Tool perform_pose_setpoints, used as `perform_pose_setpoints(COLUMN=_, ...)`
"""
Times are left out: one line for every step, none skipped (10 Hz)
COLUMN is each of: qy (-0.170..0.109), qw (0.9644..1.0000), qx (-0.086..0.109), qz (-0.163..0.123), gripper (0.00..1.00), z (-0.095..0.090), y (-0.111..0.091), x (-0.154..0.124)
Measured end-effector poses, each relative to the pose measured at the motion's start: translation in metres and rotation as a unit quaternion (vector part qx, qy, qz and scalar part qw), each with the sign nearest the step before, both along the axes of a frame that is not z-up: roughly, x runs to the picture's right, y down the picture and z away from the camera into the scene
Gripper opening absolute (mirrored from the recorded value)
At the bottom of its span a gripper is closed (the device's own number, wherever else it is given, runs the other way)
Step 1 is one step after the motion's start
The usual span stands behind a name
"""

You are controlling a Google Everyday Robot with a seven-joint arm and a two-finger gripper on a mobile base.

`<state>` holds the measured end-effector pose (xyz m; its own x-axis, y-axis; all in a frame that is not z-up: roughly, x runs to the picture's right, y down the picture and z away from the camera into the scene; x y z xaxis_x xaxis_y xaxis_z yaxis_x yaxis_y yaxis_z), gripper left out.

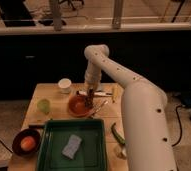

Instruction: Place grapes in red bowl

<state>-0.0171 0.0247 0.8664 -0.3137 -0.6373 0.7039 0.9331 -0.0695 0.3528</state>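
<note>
The red bowl [77,105] sits on the wooden table, left of centre. My gripper [89,101] hangs straight down from the white arm, its tip over the bowl's right rim. A small dark clump at the tip, low over the bowl, looks like the grapes [89,103]. Whether the gripper holds them or they rest in the bowl I cannot tell.
A white cup [64,85] and a green cup [43,105] stand left of the bowl. A maroon bowl [19,138] holding an orange fruit [27,144] is at front left. A green tray [96,150] holds a grey-blue sponge [71,146]. A marker [100,93] and utensils lie at the right.
</note>
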Motion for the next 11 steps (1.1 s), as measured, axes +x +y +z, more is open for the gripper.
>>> perform_pose_setpoints(qy=0.001, qw=1.0, qx=0.0, qz=0.002, gripper=0.07, z=0.0, y=-0.0002, x=0.0021)
perform_pose_setpoints(qy=0.001, qw=1.0, qx=-0.001, qz=0.003, gripper=0.07, z=0.0002, y=0.0, x=0.0032)
perform_pose_setpoints(qy=0.001, qw=1.0, qx=-0.001, qz=0.003, gripper=0.07, z=0.0003, y=0.0001, x=0.0049)
perform_pose_setpoints(qy=0.0, qw=1.0, qx=-0.002, qz=0.003, gripper=0.11, z=0.0003, y=0.0004, x=0.0046)
perform_pose_setpoints(qy=0.0, qw=1.0, qx=-0.002, qz=0.003, gripper=0.19, z=0.0, y=-0.0001, x=0.0051)
perform_pose_setpoints(qy=0.0, qw=1.0, qx=-0.003, qz=0.003, gripper=0.28, z=0.0, y=0.0003, x=0.0056)
perform_pose_setpoints(qy=0.0, qw=1.0, qx=-0.003, qz=0.004, gripper=0.38, z=-0.0002, y=0.0002, x=0.0063)
perform_pose_setpoints(qy=-0.001, qw=1.0, qx=-0.004, qz=0.004, gripper=0.48, z=-0.0003, y=0.0006, x=0.0064)
perform_pose_setpoints(qy=-0.001, qw=1.0, qx=-0.004, qz=0.004, gripper=0.57, z=-0.0007, y=0.0004, x=0.0062)
perform_pose_setpoints(qy=-0.002, qw=1.0, qx=-0.005, qz=0.004, gripper=0.68, z=-0.0008, y=0.0007, x=0.0064)
perform_pose_setpoints(qy=-0.003, qw=1.0, qx=-0.005, qz=0.004, gripper=0.77, z=-0.0008, y=0.0008, x=0.0066)
